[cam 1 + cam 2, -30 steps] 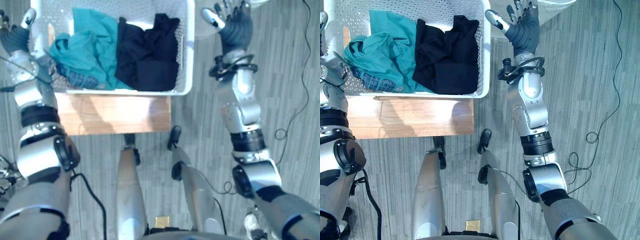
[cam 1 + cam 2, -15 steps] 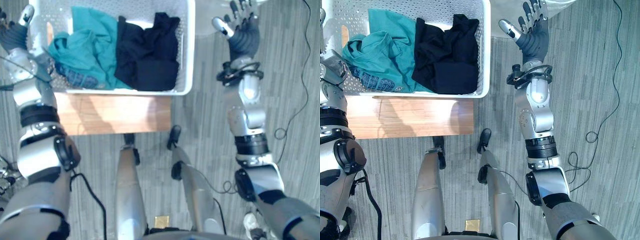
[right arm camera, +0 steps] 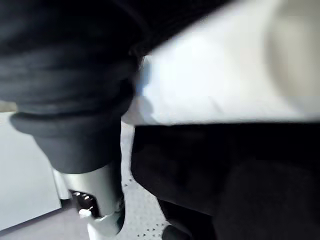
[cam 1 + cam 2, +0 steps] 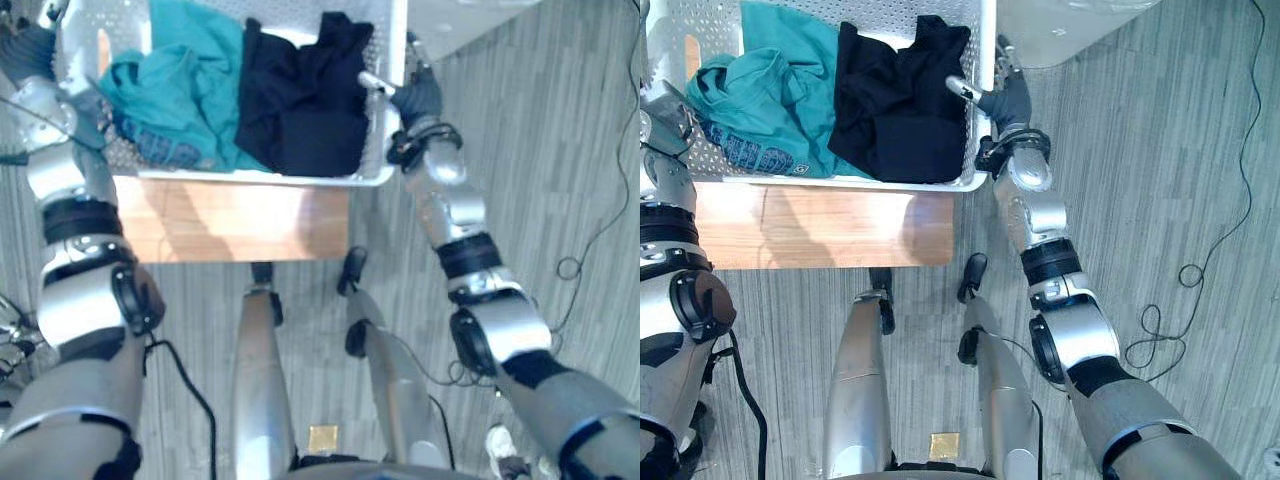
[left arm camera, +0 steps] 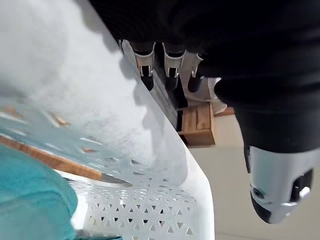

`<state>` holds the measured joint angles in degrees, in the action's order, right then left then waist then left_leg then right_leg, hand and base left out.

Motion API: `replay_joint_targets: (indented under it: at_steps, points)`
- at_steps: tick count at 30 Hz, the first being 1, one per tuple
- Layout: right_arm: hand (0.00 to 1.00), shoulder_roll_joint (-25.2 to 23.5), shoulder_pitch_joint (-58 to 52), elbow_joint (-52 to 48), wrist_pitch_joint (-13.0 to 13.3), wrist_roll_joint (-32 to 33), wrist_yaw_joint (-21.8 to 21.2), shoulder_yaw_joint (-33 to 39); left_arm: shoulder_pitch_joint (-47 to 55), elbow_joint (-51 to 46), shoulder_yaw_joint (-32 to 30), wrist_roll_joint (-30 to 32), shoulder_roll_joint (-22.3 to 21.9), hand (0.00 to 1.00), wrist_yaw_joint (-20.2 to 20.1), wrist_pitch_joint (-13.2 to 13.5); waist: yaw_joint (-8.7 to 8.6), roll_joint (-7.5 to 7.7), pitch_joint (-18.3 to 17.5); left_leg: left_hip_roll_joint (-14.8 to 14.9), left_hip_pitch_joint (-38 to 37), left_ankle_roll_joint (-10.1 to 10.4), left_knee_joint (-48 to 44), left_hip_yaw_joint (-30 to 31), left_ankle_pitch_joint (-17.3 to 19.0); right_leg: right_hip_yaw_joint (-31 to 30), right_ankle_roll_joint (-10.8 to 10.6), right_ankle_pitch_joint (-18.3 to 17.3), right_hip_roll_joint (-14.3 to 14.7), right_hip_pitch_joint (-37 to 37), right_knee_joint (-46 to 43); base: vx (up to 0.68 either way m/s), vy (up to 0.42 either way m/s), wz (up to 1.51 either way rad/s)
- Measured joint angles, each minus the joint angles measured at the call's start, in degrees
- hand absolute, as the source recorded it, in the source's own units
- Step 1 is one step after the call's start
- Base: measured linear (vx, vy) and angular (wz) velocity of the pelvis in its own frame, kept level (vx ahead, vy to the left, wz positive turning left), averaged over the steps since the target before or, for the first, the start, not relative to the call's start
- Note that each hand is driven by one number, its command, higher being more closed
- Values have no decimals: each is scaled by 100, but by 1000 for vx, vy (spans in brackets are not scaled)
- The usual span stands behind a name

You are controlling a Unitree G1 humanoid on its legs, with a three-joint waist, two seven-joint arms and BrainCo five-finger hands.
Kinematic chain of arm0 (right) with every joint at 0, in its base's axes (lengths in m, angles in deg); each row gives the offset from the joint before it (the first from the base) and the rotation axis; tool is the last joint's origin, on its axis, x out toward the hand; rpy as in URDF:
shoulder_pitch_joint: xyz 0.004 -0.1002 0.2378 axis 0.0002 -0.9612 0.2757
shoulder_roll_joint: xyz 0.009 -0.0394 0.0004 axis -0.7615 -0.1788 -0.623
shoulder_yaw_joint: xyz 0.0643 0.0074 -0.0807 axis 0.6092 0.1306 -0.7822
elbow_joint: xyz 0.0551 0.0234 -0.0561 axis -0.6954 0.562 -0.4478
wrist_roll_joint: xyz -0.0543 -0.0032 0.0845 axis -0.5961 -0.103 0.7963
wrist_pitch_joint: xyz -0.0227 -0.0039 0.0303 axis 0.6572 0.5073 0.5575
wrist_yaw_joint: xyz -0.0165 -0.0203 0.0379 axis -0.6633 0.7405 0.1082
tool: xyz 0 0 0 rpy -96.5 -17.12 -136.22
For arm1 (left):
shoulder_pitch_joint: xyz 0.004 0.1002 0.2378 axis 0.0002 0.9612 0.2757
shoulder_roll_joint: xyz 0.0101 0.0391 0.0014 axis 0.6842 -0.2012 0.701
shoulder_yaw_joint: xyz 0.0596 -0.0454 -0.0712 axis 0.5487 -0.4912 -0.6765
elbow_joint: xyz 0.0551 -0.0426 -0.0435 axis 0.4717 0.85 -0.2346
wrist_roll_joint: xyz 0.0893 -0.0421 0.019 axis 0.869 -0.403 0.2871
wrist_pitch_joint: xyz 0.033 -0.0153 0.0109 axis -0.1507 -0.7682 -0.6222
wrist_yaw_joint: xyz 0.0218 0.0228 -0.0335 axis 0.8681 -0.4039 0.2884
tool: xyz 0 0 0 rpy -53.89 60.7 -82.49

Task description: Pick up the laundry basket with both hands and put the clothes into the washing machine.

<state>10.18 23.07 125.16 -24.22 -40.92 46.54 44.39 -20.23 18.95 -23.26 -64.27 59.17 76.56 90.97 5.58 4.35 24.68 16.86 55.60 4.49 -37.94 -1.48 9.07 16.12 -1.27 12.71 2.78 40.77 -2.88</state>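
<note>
A white perforated laundry basket stands on a low wooden table. It holds a teal garment on the left and black clothes on the right. My right hand is against the basket's right wall, fingers straight up the outside and the thumb reaching over the rim beside the black clothes. My left hand is at the basket's left wall. In the left wrist view its straight fingers lie along the white wall, with the thumb apart from them.
A pale grey upright object stands on the floor just past the basket's far right corner. Grey plank floor stretches to the right of the table, and the table's front edge is near my legs.
My right hand has swung left from open air to the basket's right wall, and its thumb now crosses the rim. The left hand stays at the left wall. The view has shifted slightly.
</note>
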Motion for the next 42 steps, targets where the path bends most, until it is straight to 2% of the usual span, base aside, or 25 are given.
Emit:
replay_joint_targets:
  at_steps: [2, 3, 4, 5, 11, 15, 19, 25, 30, 33, 36, 42]
  points:
    - [0, -16, 123, 155, 3, 0, -53, 21, -45, 12, 17, 0, 19, 0, 6, 21, -13, -1, -1, 0, 21, -1, -13, 9, 0, 5, 0, 0, -1, 12, -8, 0, 0, 0]
    - [0, -8, 226, 339, 24, 1, -71, 13, -52, 13, 97, 0, 39, 100, 10, 47, -11, 0, -2, 0, 32, -1, -16, 15, -1, 9, 0, 0, -1, 20, -10, 0, 0, 0]
    - [0, -7, 276, 403, 44, 3, -75, 12, -52, 13, 134, 0, 60, 100, 9, 48, -12, 1, -6, -1, 43, 0, -16, 21, -1, 14, 0, 0, 0, 28, -12, 0, 0, 0]
    - [100, -6, 382, 559, 80, 4, -85, 10, -61, 18, 151, 0, 69, 100, 10, 48, -20, 2, -43, -3, 90, 1, -16, 39, -13, 34, -1, -1, 1, 62, -17, 21, -9, 4]
    - [100, 208, 778, 1318, 146, 12, -175, -208, -204, 342, 622, 5, 204, 100, 34, 61, -24, 21, -145, -7, 164, 22, -14, 133, -58, 114, 0, -3, 18, 92, -20, 17, -10, 4]
    - [100, 342, 911, 1781, 139, 16, -175, -276, -203, 554, 827, 9, 224, 100, -168, 35, -4, 19, -290, -18, 188, 8, -12, 132, -86, 114, 17, 9, 0, 146, -84, 24, -9, 0]
    - [100, 455, 945, 1945, 96, 25, -173, -496, -220, 744, 1090, 51, 338, 100, -320, -145, -4, 20, -309, -18, 112, 8, -1, 108, -86, 96, 29, 14, -7, 98, -115, 32, -10, 0]
    - [100, 597, 930, 2224, -249, -10, -179, -775, -33, 1092, 1573, 394, 318, 100, -885, -423, -23, 21, -310, -89, -288, -12, 144, -39, -99, 2, 125, -64, -108, -109, -237, 20, -4, 4]
    - [100, 630, 751, 2240, -400, -181, -179, -903, 301, 1085, 2242, 946, 291, 100, -908, -413, -64, 21, -310, -131, -579, -13, 214, -157, -99, -63, 204, -198, -201, -205, -481, 4, 5, 1]
    - [100, 700, 511, 2301, -478, -229, -179, -1054, 693, 1073, 2600, 1200, 167, 100, -907, -229, -133, 16, -312, -239, -878, -39, 377, -205, -124, -69, 188, -329, -321, -355, -626, 5, 16, 18]
    - [100, 771, 338, 2479, -533, -283, -185, -1284, 1089, 1093, 2851, 1405, -9, 100, -912, -159, -159, -23, -332, -339, -1232, -60, 556, -297, -146, -115, 158, -449, -441, -543, -758, 9, 21, 10]
    - [100, 960, 18, 2488, -660, -503, -196, -1744, 2005, 1160, 3540, 1549, -274, 100, -1085, -124, -168, -312, -482, -535, -1936, -86, 996, -506, -232, -208, 111, -606, -620, -968, -825, 31, 10, 6]
